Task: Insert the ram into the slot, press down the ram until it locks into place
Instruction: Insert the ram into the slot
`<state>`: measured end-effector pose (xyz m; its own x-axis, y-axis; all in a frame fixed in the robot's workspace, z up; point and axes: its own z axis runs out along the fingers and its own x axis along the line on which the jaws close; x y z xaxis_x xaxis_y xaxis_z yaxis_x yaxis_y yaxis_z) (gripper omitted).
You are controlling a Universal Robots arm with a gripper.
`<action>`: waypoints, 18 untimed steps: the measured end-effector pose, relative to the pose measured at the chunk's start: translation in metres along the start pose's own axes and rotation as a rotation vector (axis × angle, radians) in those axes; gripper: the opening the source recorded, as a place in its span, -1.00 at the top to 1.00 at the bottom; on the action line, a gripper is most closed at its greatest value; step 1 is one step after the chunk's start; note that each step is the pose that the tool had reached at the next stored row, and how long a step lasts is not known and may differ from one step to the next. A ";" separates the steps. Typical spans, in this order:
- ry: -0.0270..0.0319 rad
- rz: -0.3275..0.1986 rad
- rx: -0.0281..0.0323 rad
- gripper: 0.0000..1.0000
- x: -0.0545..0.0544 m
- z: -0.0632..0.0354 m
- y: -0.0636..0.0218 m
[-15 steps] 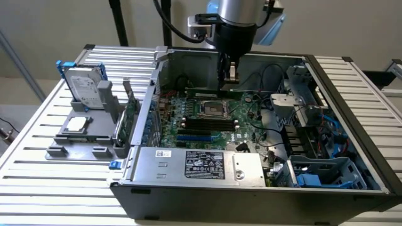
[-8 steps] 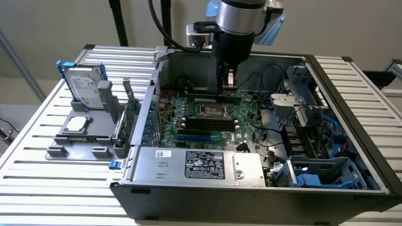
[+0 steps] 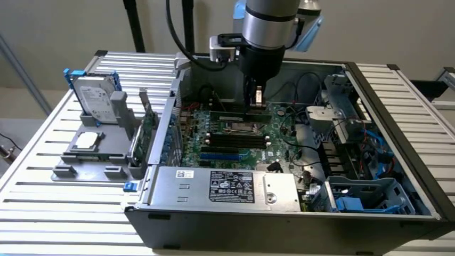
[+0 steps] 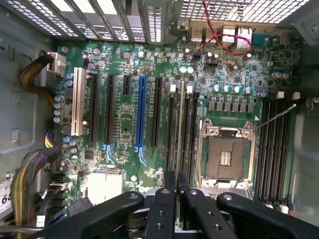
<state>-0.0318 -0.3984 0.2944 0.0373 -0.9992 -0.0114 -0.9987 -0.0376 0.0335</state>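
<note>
Black two-fingered gripper [image 4: 176, 175] on the single arm, lowered upright into an open grey computer case [image 3: 398, 176]. Its fingers [image 4: 164, 199] are drawn close together on the upper edge of the ram [image 4: 179, 124], a long, thin green circuit-board stick, and they appear clamped on it with one finger against each flat face. The ram lies directly under the gripper [image 3: 257, 104], held on edge above the slot [image 4: 182, 90], a narrow black plastic memory socket largely covered by the stick. The ram's [image 3: 238, 117] long axis runs parallel to the empty neighbouring sockets [image 4: 193, 129] on either side, and so crosswise to the direction in which the fingers close. In the exterior view the grip sits slightly toward that view's right of the stick's middle. The end clips have not yet latched. Just beyond this bank lies the square silver CPU socket [image 4: 225, 155]. A second bank of black sockets [image 4: 279, 144] lies past it, and all are mounted on the large green motherboard [image 4: 124, 124].
</note>
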 end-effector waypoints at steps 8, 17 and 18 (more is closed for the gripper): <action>-0.0060 0.000 0.0027 0.73 0.000 0.0146 -0.0004; -0.0071 -0.001 0.0028 0.73 0.000 0.0309 -0.0023; -0.0072 -0.001 0.0028 0.73 0.000 0.0327 -0.0025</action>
<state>-0.0304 -0.3984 0.2617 0.0381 -0.9991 -0.0187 -0.9988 -0.0386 0.0308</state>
